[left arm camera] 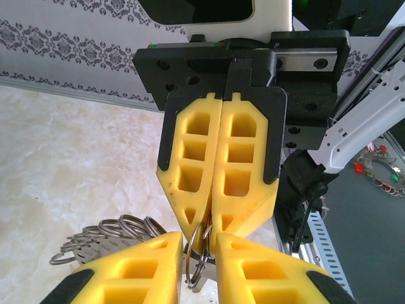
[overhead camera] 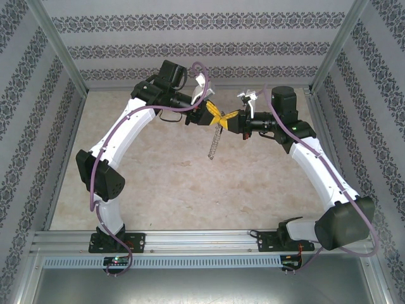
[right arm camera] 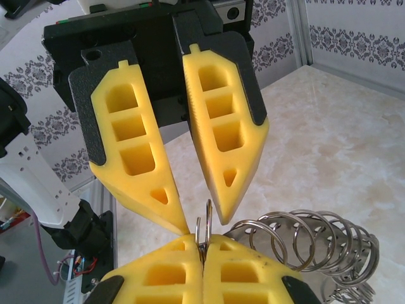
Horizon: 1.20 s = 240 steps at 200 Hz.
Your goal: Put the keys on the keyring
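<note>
The step in hand is judged to be the mid-air threading stage: one split ring is being presented between both grippers, high over the worktop (overhead camera: 177, 183).

1. Position. The keyring (left arm camera: 197, 256) is sitting at the point where the two grippers are meeting tip to tip. A chain of rings (overhead camera: 215, 144) is hanging from that point, clear of the worktop.
2. Right gripper (left arm camera: 207, 223). Its fingers (left arm camera: 237, 164) are lying flat against each other and pinching the ring edge-on at the very tips.
3. Left gripper (right arm camera: 201, 223). Its fingers (right arm camera: 126, 152) are standing apart in a narrow V and straddling the same ring. Whether they are bearing on the wire cannot be told.
4. Technique. The right pinch should be acting as the fixed anchor. The left gripper should be working on the ring wire itself, close beside the anchor, not on the hanging chain.
5. Caution. The tips are nearly touching, so any sideways correction is likely to twist the ring out of the pinch. The weight of the chain is pulling downward, so motions should be small and slow.
6. Check. The ring's opening cannot be made out, so confirm it before pushing a key on.
</note>
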### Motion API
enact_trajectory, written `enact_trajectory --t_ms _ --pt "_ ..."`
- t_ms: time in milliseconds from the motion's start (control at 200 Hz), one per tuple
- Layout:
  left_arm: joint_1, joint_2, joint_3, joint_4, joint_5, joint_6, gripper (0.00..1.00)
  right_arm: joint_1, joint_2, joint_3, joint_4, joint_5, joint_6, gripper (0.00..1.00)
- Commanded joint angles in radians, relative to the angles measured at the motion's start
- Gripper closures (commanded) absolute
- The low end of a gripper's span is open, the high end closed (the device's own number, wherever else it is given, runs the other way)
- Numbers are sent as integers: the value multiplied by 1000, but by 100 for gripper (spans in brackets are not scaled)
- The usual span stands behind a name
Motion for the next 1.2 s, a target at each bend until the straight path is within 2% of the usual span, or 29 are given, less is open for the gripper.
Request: enact_trajectory --t_ms 0,190,300,370,460,570,719,759,824,889,1074,1194 --pt "4 14 30 -53 41 34 79 2 -8 23 34 -15 -22 100" --pt "4 25 37 -81 64 50 81 2 -4 23 38 -15 -23 100" --pt "6 32 42 -85 83 50 90 1 -2 22 40 -13 -22 100" --pt "6 36 42 -82 102 47 100 1 -2 20 41 -12 -22 100" --pt "5 39 35 -64 117 36 100 0 -4 16 49 -10 -15 100" --pt "5 32 -13 64 120 -73 100 -2 -2 8 69 -7 5 100" --pt "6 -4 -130 346 63 -295 100 -7 -4 -10 107 5 53 100" --pt "6 -10 -151 399 49 -341 100 -14 -5 -10 106 5 64 91" --pt "5 -18 -172 462 25 -399 100 -25 -11 -20 140 5 105 70" --pt "5 -22 -186 503 2 -438 100 -38 -23 -35 171 10 141 61" --pt "10 -48 -264 659 -22 -551 100 -80 -67 -76 217 37 222 55" --pt "14 -64 -301 723 -41 -602 100 -106 -93 -115 246 84 278 54"
